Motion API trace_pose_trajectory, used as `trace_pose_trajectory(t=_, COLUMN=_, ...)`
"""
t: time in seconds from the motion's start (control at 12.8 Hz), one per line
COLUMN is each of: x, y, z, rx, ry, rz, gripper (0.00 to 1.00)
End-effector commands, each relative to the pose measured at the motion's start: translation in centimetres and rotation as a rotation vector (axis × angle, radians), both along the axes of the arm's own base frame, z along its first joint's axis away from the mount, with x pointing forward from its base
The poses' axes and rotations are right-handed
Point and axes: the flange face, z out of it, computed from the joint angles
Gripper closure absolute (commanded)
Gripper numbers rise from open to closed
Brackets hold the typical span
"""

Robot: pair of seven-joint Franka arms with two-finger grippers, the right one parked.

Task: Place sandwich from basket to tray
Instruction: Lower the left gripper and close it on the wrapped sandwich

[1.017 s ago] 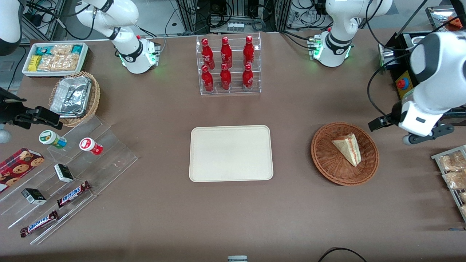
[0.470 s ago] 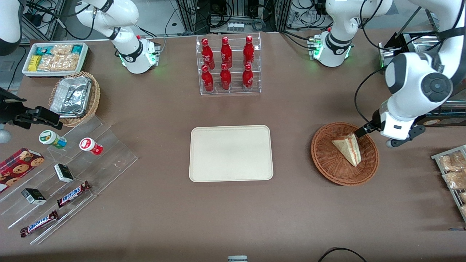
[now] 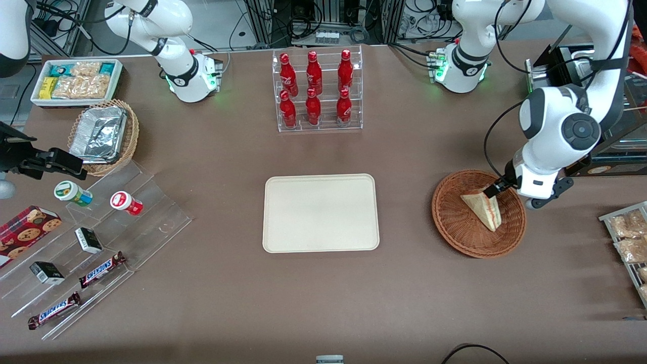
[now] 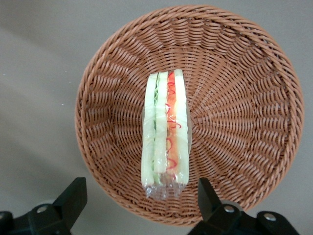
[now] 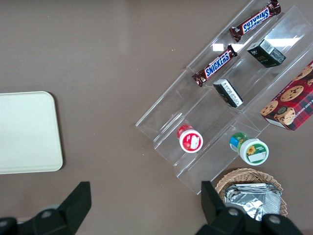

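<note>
The sandwich (image 3: 482,207), a clear-wrapped wedge with red and green filling, lies in the round reddish-brown wicker basket (image 3: 454,222) toward the working arm's end of the table. My gripper (image 3: 496,190) hangs open well above the basket's rim, at the wide end of the sandwich. In the left wrist view the sandwich (image 4: 165,129) lies lengthwise in the basket (image 4: 239,98), and its wrapped end lies well below the spread fingers of the gripper (image 4: 141,198). The cream tray (image 3: 320,212) lies bare at the table's middle.
A clear rack of red bottles (image 3: 317,91) stands farther from the front camera than the tray. A wire rack of snack bags (image 3: 629,237) sits at the table edge beside the basket. Acrylic steps with candy bars (image 3: 96,242) lie toward the parked arm's end.
The working arm has swung in from the table's edge toward the basket and come down, bringing the gripper over the basket rim by the sandwich. The sandwich has not moved.
</note>
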Motion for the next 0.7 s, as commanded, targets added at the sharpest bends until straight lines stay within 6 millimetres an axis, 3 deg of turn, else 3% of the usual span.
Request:
trace_pose_trajectory(t=0.0, x=0.2, y=-0.4, z=-1.0, rx=0.011, ry=-0.015, rz=0.011, gripper=0.00)
trace_pose_trajectory(t=0.63, x=0.8, y=-1.3, z=-4.8, rx=0.007, ry=-0.023, rz=0.014, gripper=0.01)
